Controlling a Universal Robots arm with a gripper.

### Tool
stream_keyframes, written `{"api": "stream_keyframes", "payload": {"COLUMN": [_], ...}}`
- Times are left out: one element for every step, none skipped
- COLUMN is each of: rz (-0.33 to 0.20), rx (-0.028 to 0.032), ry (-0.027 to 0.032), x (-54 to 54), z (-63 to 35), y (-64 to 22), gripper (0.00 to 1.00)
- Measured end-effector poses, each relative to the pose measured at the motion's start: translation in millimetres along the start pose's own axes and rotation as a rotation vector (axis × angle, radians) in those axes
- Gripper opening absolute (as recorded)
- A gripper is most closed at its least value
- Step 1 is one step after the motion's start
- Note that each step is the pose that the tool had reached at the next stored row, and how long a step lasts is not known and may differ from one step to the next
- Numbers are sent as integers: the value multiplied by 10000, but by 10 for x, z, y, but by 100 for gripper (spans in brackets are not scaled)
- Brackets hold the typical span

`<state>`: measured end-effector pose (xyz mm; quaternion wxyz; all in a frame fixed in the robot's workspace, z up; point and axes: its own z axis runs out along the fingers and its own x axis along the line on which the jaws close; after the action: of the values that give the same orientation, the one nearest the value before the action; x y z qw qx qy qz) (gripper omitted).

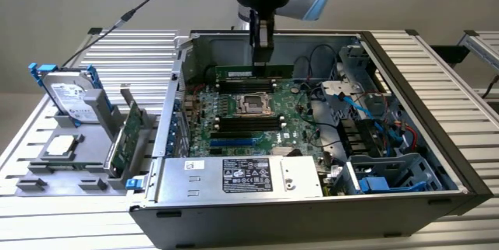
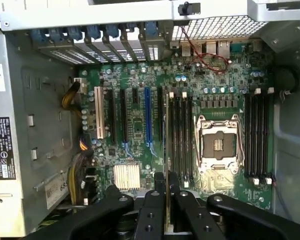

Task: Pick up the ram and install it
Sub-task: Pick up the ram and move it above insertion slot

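Note:
My gripper (image 1: 261, 51) hangs over the rear of the open computer case (image 1: 436, 121) and is shut on the ram (image 1: 236, 72), a narrow green stick held level above the motherboard (image 1: 234, 130). In the wrist view the ram (image 2: 166, 140) appears edge-on as a thin line, pinched between the two black fingers (image 2: 154, 205) of the gripper (image 2: 166, 187). It hovers just beside the bank of long black memory slots (image 2: 182, 140) next to the CPU socket (image 2: 217, 145). A second bank of slots (image 2: 257, 135) lies on the socket's other side.
On the exterior view's left, a grey fixture (image 1: 74, 168) carries a hard drive (image 1: 66, 95), a processor (image 1: 62, 146) and an upright green expansion card (image 1: 125, 136). Inside the case are the power supply (image 1: 242, 175), blue cables (image 1: 366, 107) and a drive cage (image 1: 390, 174).

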<state>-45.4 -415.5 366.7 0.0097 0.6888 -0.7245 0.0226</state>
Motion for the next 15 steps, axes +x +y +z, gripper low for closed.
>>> {"api": "stream_keyframes", "payload": {"rz": [1,1,0,1,2,1,1,-2,-3,-5,-6,-9,-11,-14,-22], "rx": [0,0,0,-1,0,0,-6,-21,-50,-80,-112,-150,-181,-204,-226], "ry": [1,0,1,1,1,1,2,2,2,4,7,8,10,12,11], "x": [-31,-62,-93,-126,-156,-183,-201,-210,-212,-216,-221,-227,-234,-239,-240], "z": [17,34,51,69,87,105,118,128,135,140,144,148,150,151,152], "y": [-25,-55,-88,-123,-153,-174,-185,-188,-188,-187,-187,-187,-187,-186,-186], "gripper": [14,14,14,14,14,14,14,14,14,14,14,14,14,14,14]}}
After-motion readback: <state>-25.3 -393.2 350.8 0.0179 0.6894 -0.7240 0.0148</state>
